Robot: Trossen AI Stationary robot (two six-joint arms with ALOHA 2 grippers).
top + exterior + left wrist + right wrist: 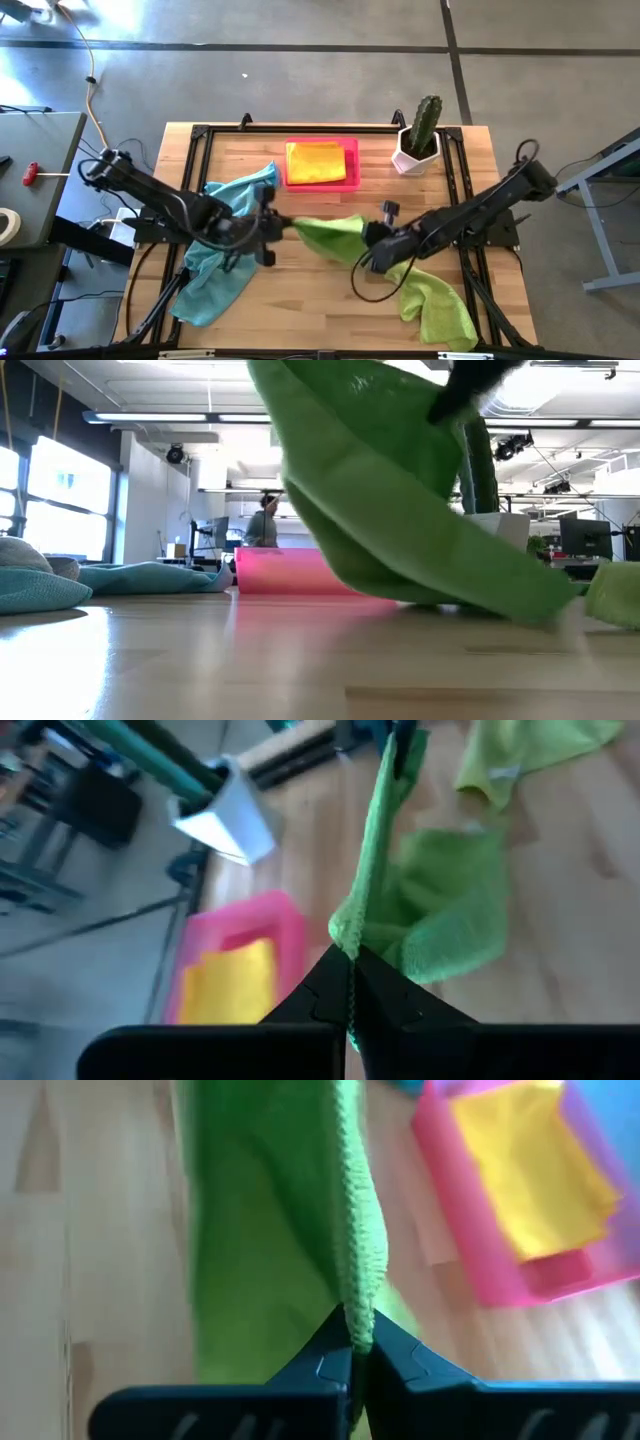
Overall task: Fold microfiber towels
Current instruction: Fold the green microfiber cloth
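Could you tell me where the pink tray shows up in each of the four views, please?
High view: pink tray at the table's far edge, centre.
Low view: pink band behind the lime green towel.
Left wrist view: lower left.
Right wrist view: upper right.
Shared landmark: yellow towel inside it.

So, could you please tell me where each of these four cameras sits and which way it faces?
High view: above the table, looking straight down on both arms; the left gripper and right gripper each pinch the green towel.
Low view: at table-top height, looking level across into the room; the right gripper shows at the top edge.
Left wrist view: on the left arm, looking past its shut gripper.
Right wrist view: on the right arm, looking past its shut gripper.
Shared: both wrist views show the pink tray with the yellow towel.
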